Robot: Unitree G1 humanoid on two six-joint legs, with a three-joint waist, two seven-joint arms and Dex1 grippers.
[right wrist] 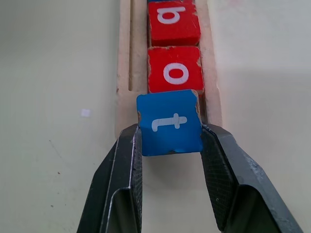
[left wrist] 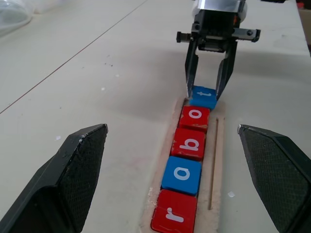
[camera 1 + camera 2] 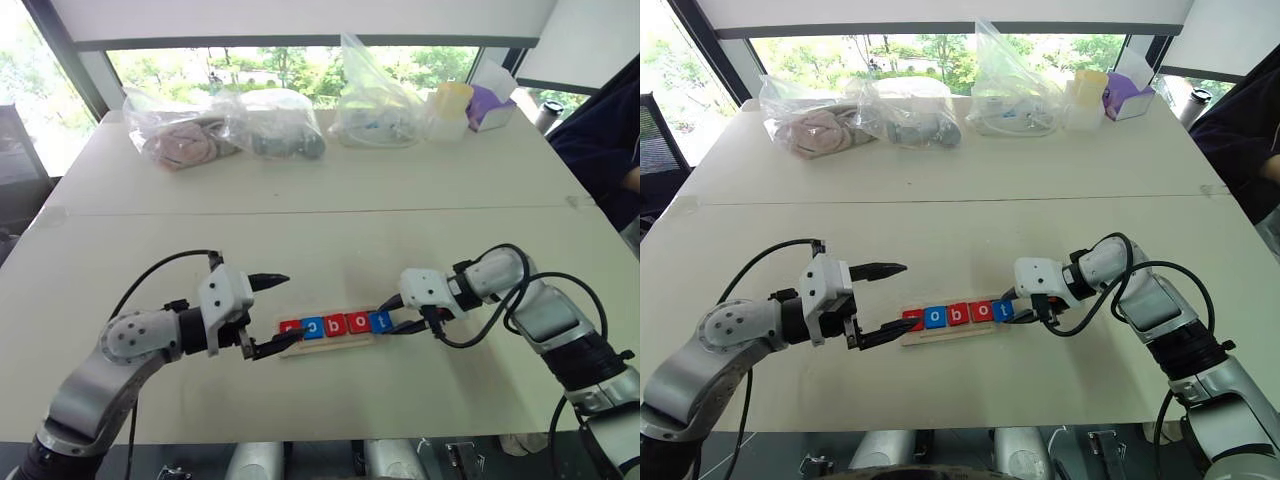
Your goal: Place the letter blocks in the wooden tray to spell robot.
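Observation:
The wooden tray (image 3: 300,351) lies near the table's front edge. Its slot holds the letter blocks in a row: red r (image 2: 174,212), blue a (image 2: 181,174), red b (image 2: 189,143) and red o (image 2: 195,117). The blue t (image 1: 170,122) is at the tray's right end, touching the red o and slightly askew. My right gripper (image 1: 170,131) is shut on the t, one finger on each side. At the tray's left end my left gripper (image 3: 280,310) stands wide open, holding nothing, with its lower finger (image 3: 275,346) close to the r.
Several clear plastic bags (image 3: 225,128) of items line the table's far edge, alongside a yellow-lidded container (image 3: 447,110) and a purple tissue box (image 3: 492,105). A person's dark sleeve (image 3: 600,140) is at the far right. A seam (image 3: 300,213) crosses the table.

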